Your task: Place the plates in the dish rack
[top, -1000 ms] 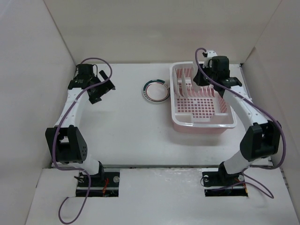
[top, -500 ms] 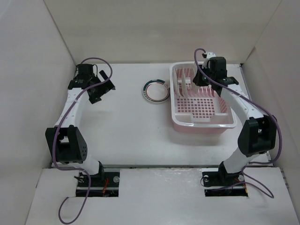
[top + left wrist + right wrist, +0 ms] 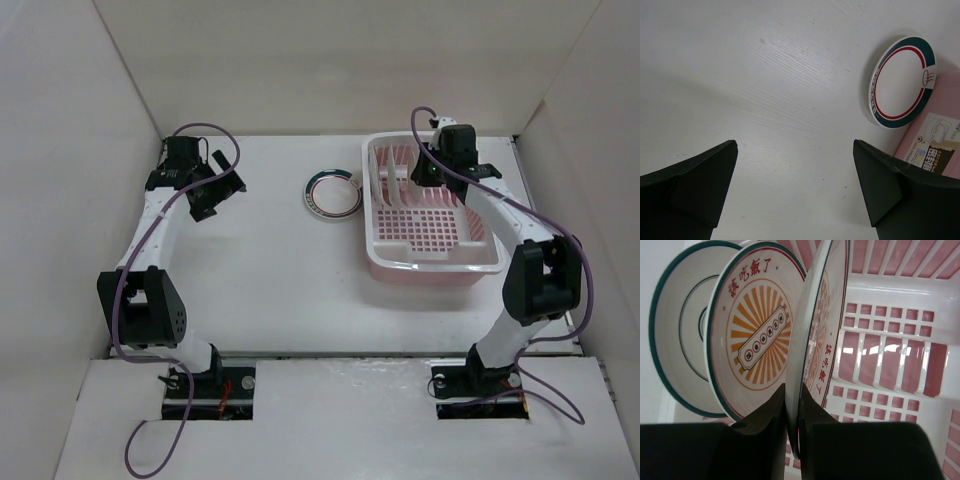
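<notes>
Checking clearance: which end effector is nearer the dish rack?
Right. The right end effector is inside the dish rack, shut on a sunburst plate; the left end effector is open over the table, far to its left.

Light in the top view is bright, even and diffuse, bouncing off white walls [image 3: 80, 150]. The table [image 3: 270, 270] is nearly washed out, with only faint soft shadows under the arms and beside the rack [image 3: 435, 262]. In the left wrist view the table grades from bright at upper right to grey shade at left, and the left fingers [image 3: 690, 190] are featureless black. In the right wrist view white glare spots the rack's floor slats. The right fingers [image 3: 760, 435] are dark and blurred, and the plate [image 3: 820, 355] edge goes soft near the lens.
</notes>
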Robot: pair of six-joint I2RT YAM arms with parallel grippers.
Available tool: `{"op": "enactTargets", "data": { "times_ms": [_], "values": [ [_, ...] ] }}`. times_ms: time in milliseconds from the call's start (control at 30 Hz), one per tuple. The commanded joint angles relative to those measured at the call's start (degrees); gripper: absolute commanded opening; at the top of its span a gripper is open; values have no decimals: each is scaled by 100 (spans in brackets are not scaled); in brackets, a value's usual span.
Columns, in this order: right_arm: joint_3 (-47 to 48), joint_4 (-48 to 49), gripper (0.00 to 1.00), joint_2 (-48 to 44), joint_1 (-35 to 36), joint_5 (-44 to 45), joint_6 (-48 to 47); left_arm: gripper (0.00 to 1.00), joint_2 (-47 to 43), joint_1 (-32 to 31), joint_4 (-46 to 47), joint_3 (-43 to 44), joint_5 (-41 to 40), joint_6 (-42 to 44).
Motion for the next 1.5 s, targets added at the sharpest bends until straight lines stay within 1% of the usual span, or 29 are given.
{"op": "enactTargets", "data": {
  "times_ms": [0, 133, 200, 233, 267, 300, 333, 367, 533, 567, 667, 733, 767, 800, 833, 967, 1067, 1100, 1167, 1200, 1267, 1300, 1367, 1433, 1467],
  "values": [
    [156, 503, 0, 6, -26, 101, 63, 100, -38, -12, 76, 104, 32, 99],
    [156, 451, 0, 111, -26, 154, 63, 100, 15, -12, 76, 104, 32, 99],
    [156, 451, 3, 112, -26, 154, 116, 100, 15, -12, 76, 104, 32, 99],
    [156, 451, 13, 112, -26, 154, 116, 100, 15, -12, 76, 104, 32, 99],
    [156, 451, 19, 164, -26, 154, 116, 100, 15, -12, 76, 104, 32, 99],
    [156, 451, 21, 164, -26, 154, 116, 100, 15, -12, 76, 104, 32, 99],
    [156, 451, 27, 164, -26, 154, 116, 100, 15, -12, 76, 104, 32, 99],
    [156, 451, 30, 164, -26, 154, 116, 100, 15, -12, 76, 104, 32, 99],
    [156, 451, 35, 164, -26, 154, 116, 100, 15, -12, 76, 51, 32, 99],
    [156, 451, 39, 164, -26, 154, 116, 100, 15, -12, 76, -1, 32, 99],
    [208, 390, 47, 51, -26, 154, 116, 100, 15, -12, 129, -1, 32, 99],
    [209, 389, 61, -142, -26, 267, 168, 100, 15, -12, 207, -1, 94, 99],
    [209, 389, 71, -222, -26, 320, 169, 100, 15, -12, 208, -54, 163, 99],
    [261, 328, 93, -379, -26, 382, 169, 100, 15, -12, 295, -54, 164, 99],
    [357, 232, 100, -450, -26, 443, 169, 100, 15, -12, 365, -132, 356, 99],
    [560, -32, 100, -845, -26, 934, 116, 100, 76, -12, 848, -361, 778, -33],
    [622, -86, 100, -1232, -26, 1138, 116, 100, 225, -12, 1375, -563, 1252, -173],
    [622, -86, 100, -1346, -26, 1138, 116, 100, 330, -12, 1742, -634, 1402, -278],
    [543, 89, 100, -1696, -79, 902, 116, 100, 497, -125, 2200, -862, 1771, -505],
    [490, 186, 100, -1829, -79, 605, 116, 100, 603, -126, 2751, -941, 2216, -612],
    [359, 466, 100, -2206, -79, 226, 177, 100, 945, -397, 3308, -1082, 2562, -840],
    [358, 468, 100, -2296, -79, -28, 247, 100, 1208, -511, 3589, -1082, 2625, -919],
    [471, 530, 100, -2410, -79, -223, 248, 100, 1455, -853, 3644, -803, 2468, -920],
    [621, 459, 100, -2481, -79, -486, 248, 100, 1692, -1022, 3784, -679, 2239, -1034],
    [691, 390, 100, -2533, -79, -575, 248, 100, 1963, -1075, 3785, -617, 2169, -1087]
  ]
}}
